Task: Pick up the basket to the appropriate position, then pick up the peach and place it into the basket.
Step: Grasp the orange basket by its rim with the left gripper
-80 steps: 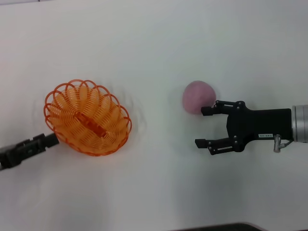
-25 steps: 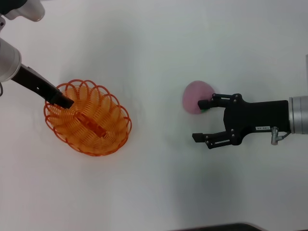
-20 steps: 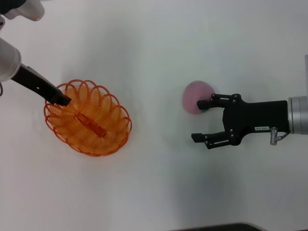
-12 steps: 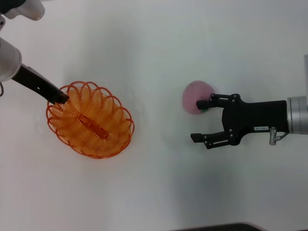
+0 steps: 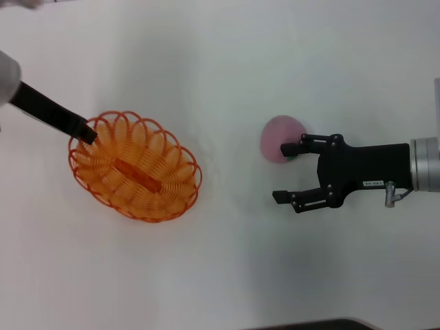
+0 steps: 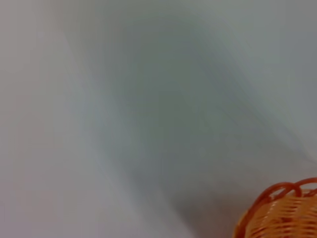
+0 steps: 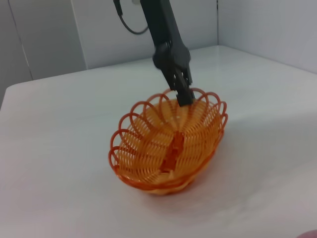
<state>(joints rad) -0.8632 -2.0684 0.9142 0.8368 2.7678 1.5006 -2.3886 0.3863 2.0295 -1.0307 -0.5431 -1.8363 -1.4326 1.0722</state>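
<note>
The orange wire basket sits on the white table at the left. My left gripper reaches in from the upper left and is shut on the basket's rim; the right wrist view shows its fingers pinching the far rim of the basket. A bit of the rim shows in the left wrist view. The pink peach lies to the right of centre. My right gripper is open beside it, one fingertip against the peach's lower right side, the peach outside the gap.
The white table spreads all around. A dark edge runs along the near side. A white wall stands behind the table in the right wrist view.
The left gripper has taken hold of the basket's rim and moved the basket a little right, turning it slightly. The right gripper and peach have stayed put.
</note>
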